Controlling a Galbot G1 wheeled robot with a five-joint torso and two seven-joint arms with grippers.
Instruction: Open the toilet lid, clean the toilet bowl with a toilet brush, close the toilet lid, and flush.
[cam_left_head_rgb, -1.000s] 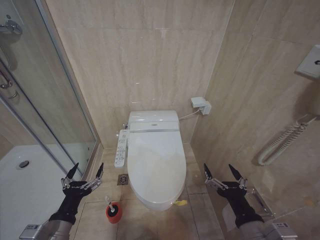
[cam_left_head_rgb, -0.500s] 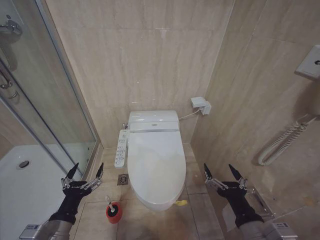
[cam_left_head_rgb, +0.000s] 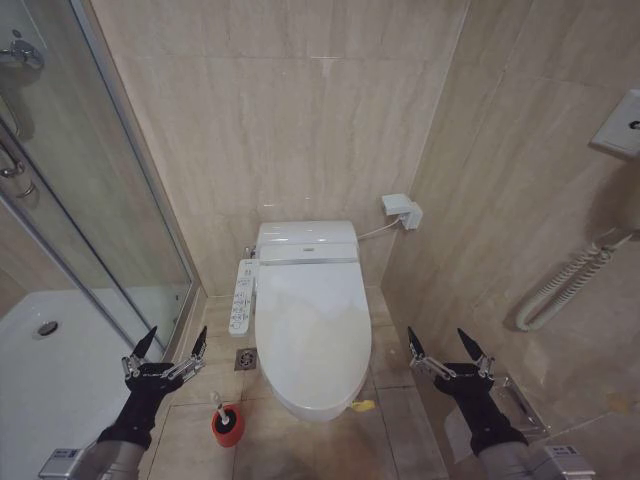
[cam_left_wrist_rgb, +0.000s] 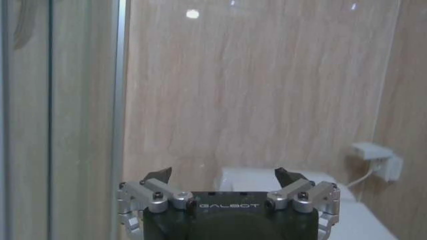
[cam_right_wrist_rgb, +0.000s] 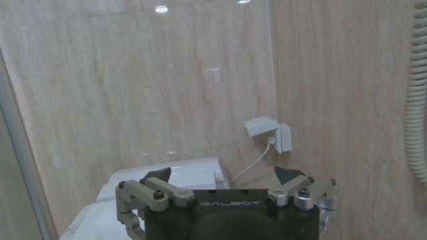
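The toilet lid (cam_left_head_rgb: 310, 335) lies shut over the toilet bowl, glossy white, with a small yellow-green thing on the floor near its front edge. The bowl itself is hidden under the lid. A slim white button panel (cam_left_head_rgb: 242, 297) runs along the toilet's left side. On the floor at front left stands the toilet brush (cam_left_head_rgb: 224, 417), a thin white handle in a red round holder. My left gripper (cam_left_head_rgb: 175, 338) hangs open left of the brush, empty. Right of the toilet, my right gripper (cam_left_head_rgb: 440, 339) is open and empty too. Both wrist views show open fingers (cam_left_wrist_rgb: 157, 175) (cam_right_wrist_rgb: 157, 175).
A glass shower door (cam_left_head_rgb: 95, 220) and white shower tray (cam_left_head_rgb: 40, 370) close off the left. Beige tiled walls stand behind and to the right. A white wall socket box (cam_left_head_rgb: 402, 211) with a cable sits behind the toilet. A coiled hose (cam_left_head_rgb: 560, 285) hangs on the right wall. A floor drain (cam_left_head_rgb: 246, 359) lies beside the toilet.
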